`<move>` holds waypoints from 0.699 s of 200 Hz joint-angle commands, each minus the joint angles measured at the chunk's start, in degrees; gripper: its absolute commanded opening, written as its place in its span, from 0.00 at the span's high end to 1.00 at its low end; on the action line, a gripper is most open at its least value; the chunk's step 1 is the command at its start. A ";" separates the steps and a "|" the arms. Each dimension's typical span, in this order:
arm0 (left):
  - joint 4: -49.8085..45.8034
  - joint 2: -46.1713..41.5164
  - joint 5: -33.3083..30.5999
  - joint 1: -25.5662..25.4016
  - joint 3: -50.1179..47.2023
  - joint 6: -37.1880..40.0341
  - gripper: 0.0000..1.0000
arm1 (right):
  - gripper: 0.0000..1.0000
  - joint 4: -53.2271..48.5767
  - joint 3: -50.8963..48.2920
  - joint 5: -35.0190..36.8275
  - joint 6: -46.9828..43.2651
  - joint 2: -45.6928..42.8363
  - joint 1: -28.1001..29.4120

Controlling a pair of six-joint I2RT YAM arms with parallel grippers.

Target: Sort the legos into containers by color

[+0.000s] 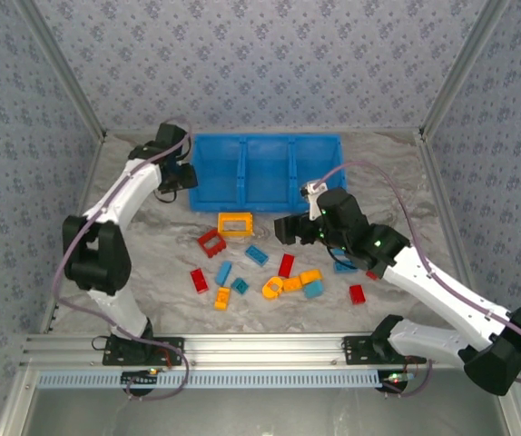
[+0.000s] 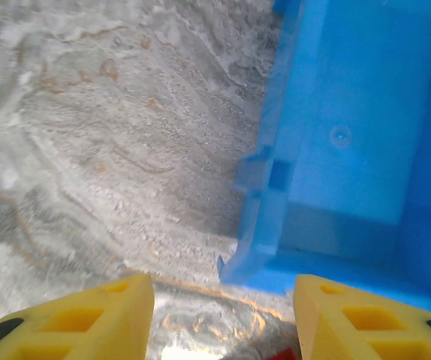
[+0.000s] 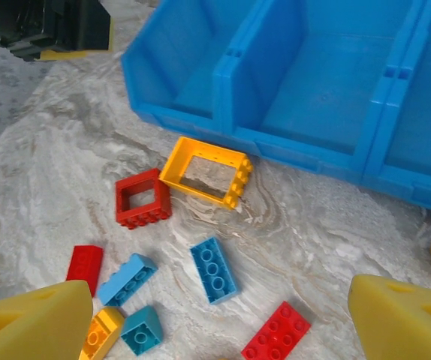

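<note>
The blue bin (image 1: 265, 168) stands at the back with three compartments, and no brick shows in them. Legos lie scattered in front of it: a yellow frame (image 1: 235, 223), a red frame (image 1: 211, 242), a blue brick (image 1: 257, 255), red bricks (image 1: 286, 264) and an orange cluster (image 1: 288, 283). My right gripper (image 3: 219, 330) hovers open above them, over the blue brick (image 3: 213, 269) and a red brick (image 3: 275, 331). My left gripper (image 2: 223, 315) is open and holds nothing, beside the bin's left front corner (image 2: 257, 225).
A red brick (image 1: 358, 293) lies to the right, partly under my right arm. Patterned walls and metal posts close in the marbled table (image 1: 152, 245). Bare table lies left of the bricks.
</note>
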 commanded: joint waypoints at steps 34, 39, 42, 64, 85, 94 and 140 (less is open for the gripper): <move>-1.51 -14.38 3.51 -5.52 -16.28 -13.13 0.52 | 0.10 4.69 -2.91 -7.85 -7.70 -3.78 3.61; -0.74 -15.24 3.89 -6.29 -18.39 -14.44 0.53 | 0.10 5.55 -3.68 -7.22 -8.35 -4.24 4.57; -0.28 -15.71 4.15 -6.73 -19.58 -15.13 0.53 | 0.10 6.04 -4.26 -6.64 -8.56 -4.47 5.14; 4.01 -18.65 5.88 -9.43 -28.12 -21.20 0.53 | 0.10 7.92 -6.37 -3.00 -9.60 -5.30 8.94; 7.86 -18.80 5.90 -11.24 -33.53 -25.89 0.53 | 0.10 7.90 -6.34 -1.29 -9.61 -4.43 11.00; 9.72 -18.34 6.62 -11.36 -34.96 -26.93 0.53 | 0.10 7.90 -6.36 -0.72 -9.52 -4.08 11.66; 13.73 -15.77 6.58 -11.36 -36.13 -28.93 0.52 | 0.10 7.94 -6.33 -0.37 -8.47 -3.27 12.68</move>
